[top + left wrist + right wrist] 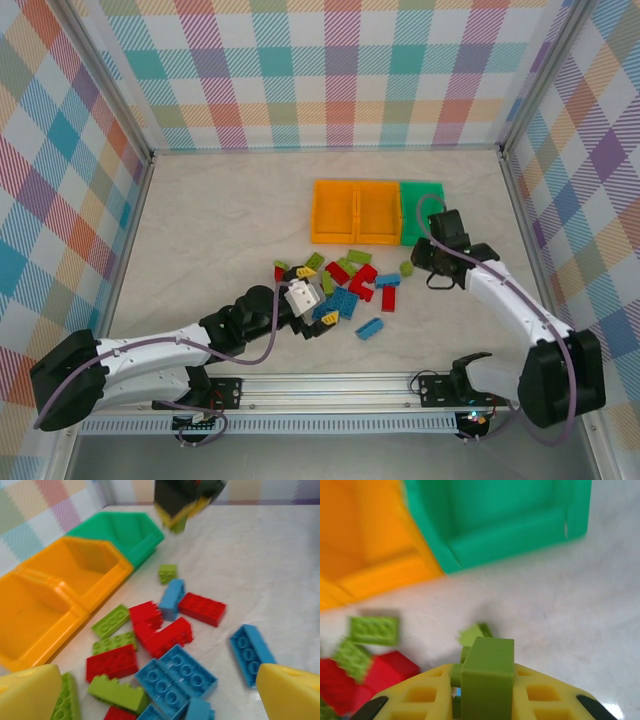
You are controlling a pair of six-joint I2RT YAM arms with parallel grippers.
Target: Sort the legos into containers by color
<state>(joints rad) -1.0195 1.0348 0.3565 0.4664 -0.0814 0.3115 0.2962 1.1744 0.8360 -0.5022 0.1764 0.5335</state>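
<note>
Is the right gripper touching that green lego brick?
Touching. In the right wrist view the green brick sits squeezed between the yellow fingers of the right gripper.

This looks like a robot lab's test cell rather than a home. The pale tabletop is boxed in on three sides by pastel plaid backdrop panels set in a bare metal frame. Two white robot arms, left and right, are bolted to an aluminium rail at the near edge. Legos and plastic containers are laid out before them like an exercise.
</note>
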